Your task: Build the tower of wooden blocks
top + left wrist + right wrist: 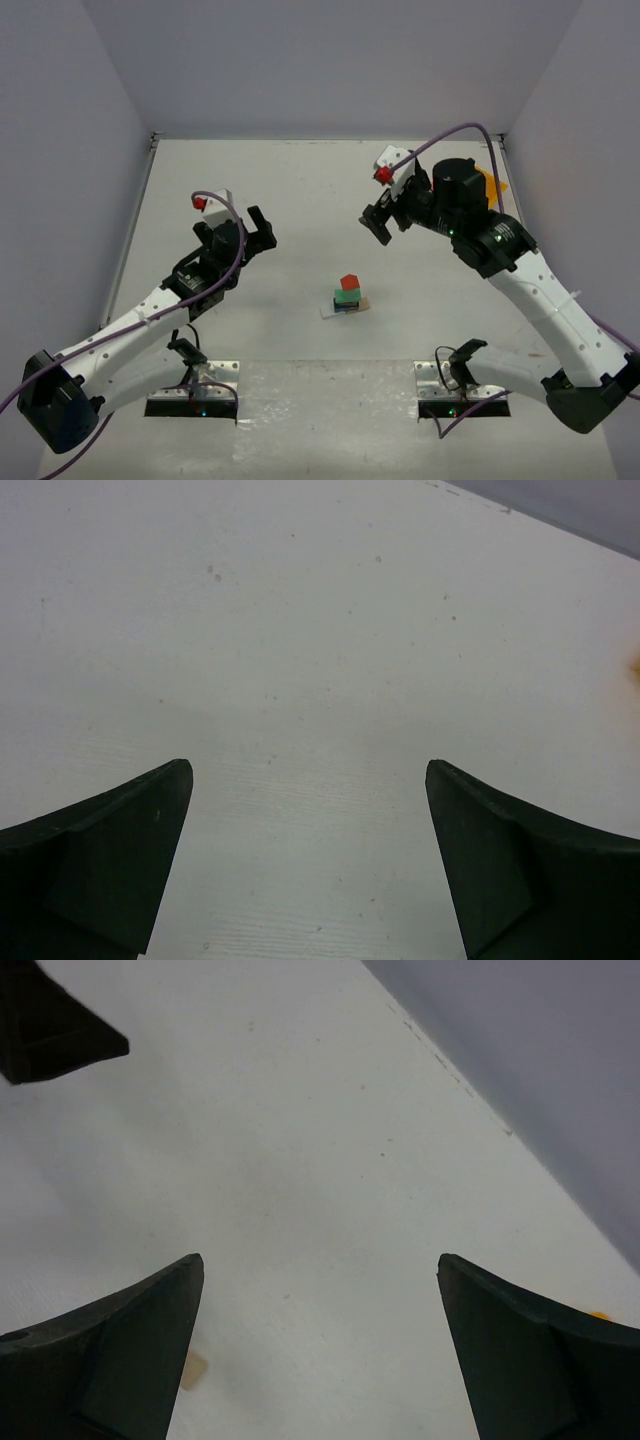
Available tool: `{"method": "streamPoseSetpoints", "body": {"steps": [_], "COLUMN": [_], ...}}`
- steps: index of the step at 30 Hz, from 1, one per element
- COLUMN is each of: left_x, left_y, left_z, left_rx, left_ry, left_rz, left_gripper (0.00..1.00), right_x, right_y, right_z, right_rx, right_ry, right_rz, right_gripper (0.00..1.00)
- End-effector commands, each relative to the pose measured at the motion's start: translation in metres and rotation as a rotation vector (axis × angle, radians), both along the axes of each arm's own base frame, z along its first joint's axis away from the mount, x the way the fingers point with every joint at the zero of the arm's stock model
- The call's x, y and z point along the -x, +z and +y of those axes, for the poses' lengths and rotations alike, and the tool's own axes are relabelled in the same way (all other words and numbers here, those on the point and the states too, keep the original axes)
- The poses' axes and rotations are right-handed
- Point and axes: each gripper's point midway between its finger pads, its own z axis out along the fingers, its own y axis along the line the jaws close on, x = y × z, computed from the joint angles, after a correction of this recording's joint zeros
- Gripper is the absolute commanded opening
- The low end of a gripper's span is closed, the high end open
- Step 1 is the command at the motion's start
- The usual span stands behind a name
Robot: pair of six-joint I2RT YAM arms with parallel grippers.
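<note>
**Left arm**: white links with black joints and a purple cable. It rises from its base to the lower left of the tower and is bent at the elbow, with the wrist raised.

**Left gripper**: two matte black, wedge-shaped fingers spread wide, with nothing between them. It sits to the upper left of the tower, well apart from it. The left wrist view shows only table between the fingers, a flat, matte white surface with fine specks.

**Tower**: a small stack of painted wood between the two grippers and nearer the arm bases than either. A pale flat plank lies slightly askew at the bottom. On it sit a blue block, then a green block, with a red block on top.

**Right arm**: the same build as the left. It climbs from its base to the lower right of the tower and folds back toward the centre.

**Right gripper**: black wedge fingers spread wide and empty, to the upper right of the tower and clear of it.

**Bin**: yellow plastic, to the far upper right of the tower. It is mostly hidden behind the right arm, so its contents cannot be made out.
</note>
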Motion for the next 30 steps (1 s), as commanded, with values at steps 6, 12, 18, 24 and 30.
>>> {"method": "streamPoseSetpoints", "body": {"steps": [6,12,18,24,30], "left_x": [-0.016,-0.016,-0.01,-0.005,-0.004], "left_y": [0.036,0.039,0.035,0.029,0.026], "left_z": [-0.004,-0.002,0.011,0.021,0.029], "left_rx": [0.041,0.04,0.04,0.038,0.023], "left_ry": [0.019,0.028,0.084,0.121,0.17], "left_rz": [-0.117,-0.132,-0.132,-0.134,-0.114], "left_gripper": [1.0,1.0,1.0,1.0,1.0], "right_x": [-0.103,-0.096,-0.077,-0.058,-0.053], "right_y": [-0.104,-0.188,-0.21,-0.226,-0.22], "right_z": [-0.103,-0.156,-0.169,-0.182,-0.181], "right_rx": [-0.429,-0.649,-0.594,-0.5,-0.551], "right_ry": [-0.66,-1.039,-1.083,-1.12,-1.116], "right_rz": [0.51,0.688,0.644,0.616,0.582], "right_gripper": [0.99,0.99,0.99,0.99,0.99]}}
